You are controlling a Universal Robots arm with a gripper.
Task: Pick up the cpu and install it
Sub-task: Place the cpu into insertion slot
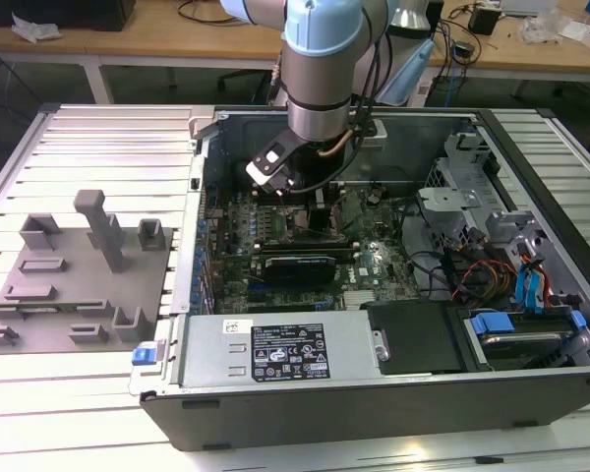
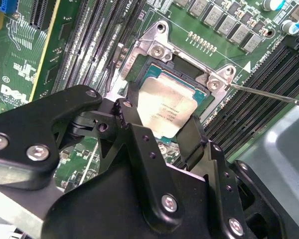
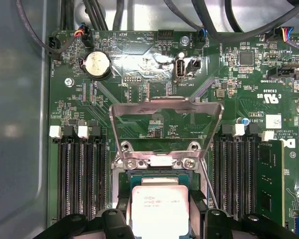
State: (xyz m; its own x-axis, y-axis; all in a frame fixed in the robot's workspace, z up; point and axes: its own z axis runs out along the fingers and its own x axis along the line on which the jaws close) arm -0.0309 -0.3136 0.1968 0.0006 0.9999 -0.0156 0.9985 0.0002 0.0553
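The cpu (image 2: 164, 109), a thin square chip with a silvery top, sits between my gripper's (image 2: 159, 119) two black fingers, which press on its opposite edges. It is level over the motherboard socket, inside the metal socket frame (image 2: 159, 50). In the first wrist view the cpu (image 3: 159, 211) lies just below the raised load plate (image 3: 167, 107), with the gripper (image 3: 160, 205) around it. The thin retention lever (image 2: 269, 94) stands off to one side. In the exterior view the arm reaches down into the open computer case, its gripper (image 1: 308, 205) low over the board.
Memory slots (image 3: 84, 174) flank the socket on both sides, and one memory stick (image 3: 269, 179) is seated. A coin battery (image 3: 97, 63) and cables lie beyond the load plate. A grey fixture plate (image 1: 74, 285) sits at the exterior view's left; power supply (image 1: 275, 349) and drive cage (image 1: 462, 197) border the board.
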